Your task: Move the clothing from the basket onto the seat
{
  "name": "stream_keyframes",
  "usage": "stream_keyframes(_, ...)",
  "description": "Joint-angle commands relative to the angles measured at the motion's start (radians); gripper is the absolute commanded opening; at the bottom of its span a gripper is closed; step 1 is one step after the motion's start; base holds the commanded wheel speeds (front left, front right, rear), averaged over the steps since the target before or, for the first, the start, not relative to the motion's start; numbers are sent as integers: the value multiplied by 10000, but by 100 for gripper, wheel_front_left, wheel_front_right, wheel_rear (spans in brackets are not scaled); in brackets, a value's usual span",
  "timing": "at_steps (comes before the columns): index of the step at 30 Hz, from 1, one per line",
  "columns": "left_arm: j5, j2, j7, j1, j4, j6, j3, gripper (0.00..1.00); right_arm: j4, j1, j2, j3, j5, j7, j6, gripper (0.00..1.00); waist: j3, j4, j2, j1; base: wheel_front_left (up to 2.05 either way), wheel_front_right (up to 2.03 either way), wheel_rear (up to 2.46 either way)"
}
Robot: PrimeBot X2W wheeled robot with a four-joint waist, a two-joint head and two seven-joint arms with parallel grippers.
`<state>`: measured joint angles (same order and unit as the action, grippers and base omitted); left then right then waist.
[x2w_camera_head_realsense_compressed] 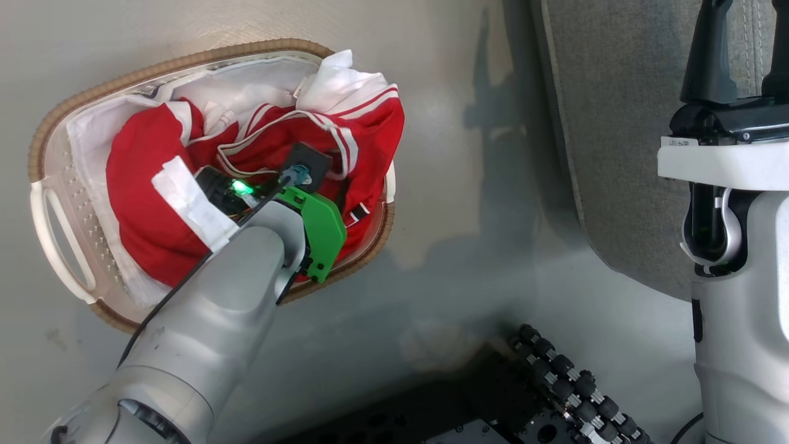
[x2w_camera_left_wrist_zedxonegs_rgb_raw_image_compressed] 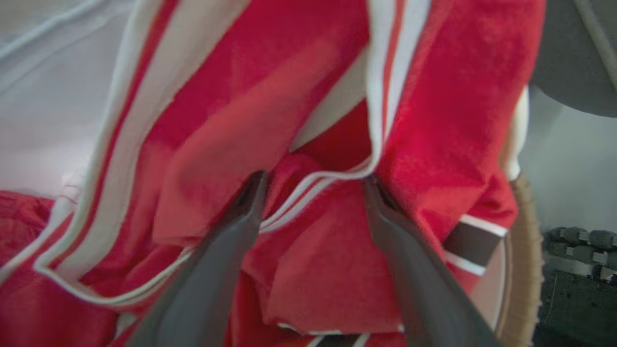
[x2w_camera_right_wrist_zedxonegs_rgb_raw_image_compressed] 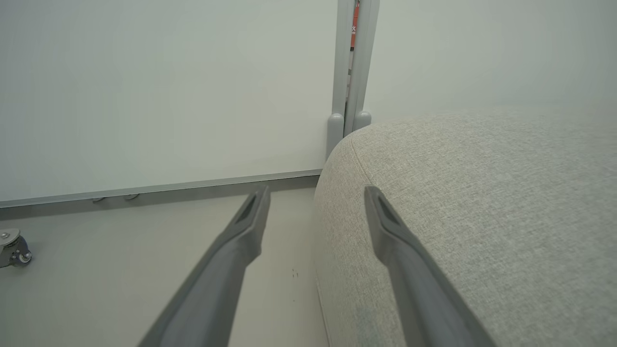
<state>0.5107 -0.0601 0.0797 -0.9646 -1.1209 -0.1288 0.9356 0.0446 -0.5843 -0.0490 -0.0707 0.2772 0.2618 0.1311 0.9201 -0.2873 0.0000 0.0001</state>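
Red clothing lies heaped in the oval white basket on the floor at the left, on top of a white liner. The left gripper is sunk into the heap with its jaws spread wide. Its tips press into red folds, and a ridge of white-striped trim lies loose between them. Well apart to the right, the right gripper hovers at the edge of the grey seat, jaws wide and empty.
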Motion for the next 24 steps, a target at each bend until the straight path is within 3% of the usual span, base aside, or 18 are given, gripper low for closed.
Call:
stream_keyframes(1,185,-4,-63,-14,84,-16,136,100,47,-41,-26,13,59,49,-6,100,64,-55,0,-1,0,0,0)
stream_keyframes(10,239,-86,107,-446,-372,-18,716,100,68,-105,-27,63,125,49,-6,100,170,-111,0,-1,0,0,0)
stream_keyframes(13,341,-47,179,-512,-467,-19,800,15,32,-58,-27,-6,96,49,-6,100,123,-68,0,-1,0,0,0)
stream_keyframes(14,381,-33,223,-514,-478,-19,824,0,12,-42,-27,-37,78,49,-6,100,90,-37,0,-1,0,0,0)
stream_keyframes(24,780,38,1371,-121,47,-20,1169,0,-335,201,-29,-411,-286,49,-6,100,-927,694,0,-1,0,0,0)
